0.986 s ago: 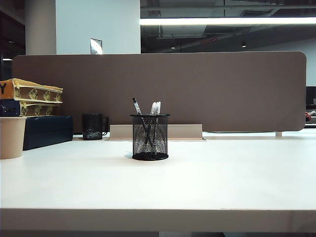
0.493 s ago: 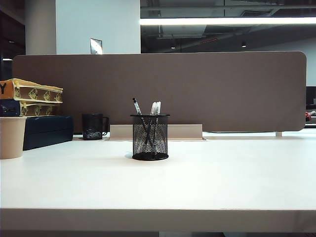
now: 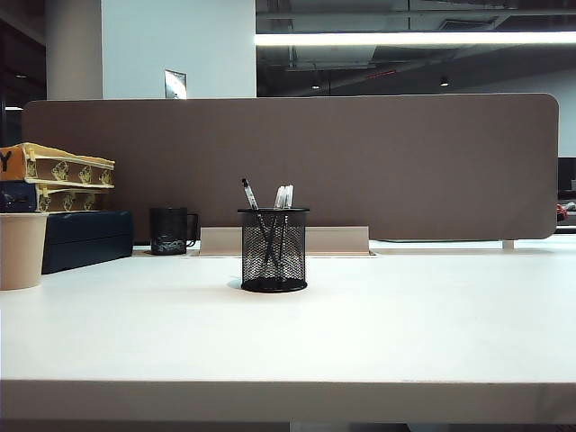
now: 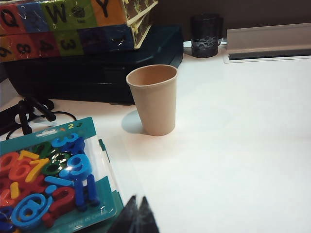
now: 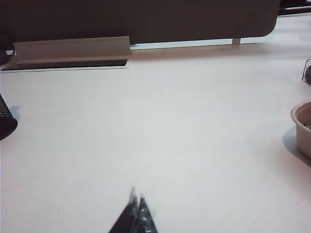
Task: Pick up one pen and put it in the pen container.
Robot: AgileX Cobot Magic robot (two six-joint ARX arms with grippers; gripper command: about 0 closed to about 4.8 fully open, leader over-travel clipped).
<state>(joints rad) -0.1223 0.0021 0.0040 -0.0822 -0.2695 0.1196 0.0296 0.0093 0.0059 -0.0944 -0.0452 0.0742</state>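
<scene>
The pen container (image 3: 274, 250), a black wire-mesh cup, stands mid-table in the exterior view. One pen (image 3: 249, 193) leans left out of its rim, and two more pens (image 3: 284, 197) stand beside it. Only a sliver of the pen container (image 5: 6, 121) shows in the right wrist view. My right gripper (image 5: 136, 196) is shut and empty, low over bare white table well away from that cup. My left gripper (image 4: 137, 200) is also shut and empty, beside a toy tray. Neither gripper shows in the exterior view.
A beige paper cup (image 4: 154, 99) stands ahead of the left gripper, with a dark mug (image 4: 206, 35) further back. A teal tray of plastic numbers (image 4: 48, 174), a black case (image 4: 92, 68) and stacked boxes (image 4: 68, 19) crowd that side. A bowl's rim (image 5: 303, 126) lies near the right gripper.
</scene>
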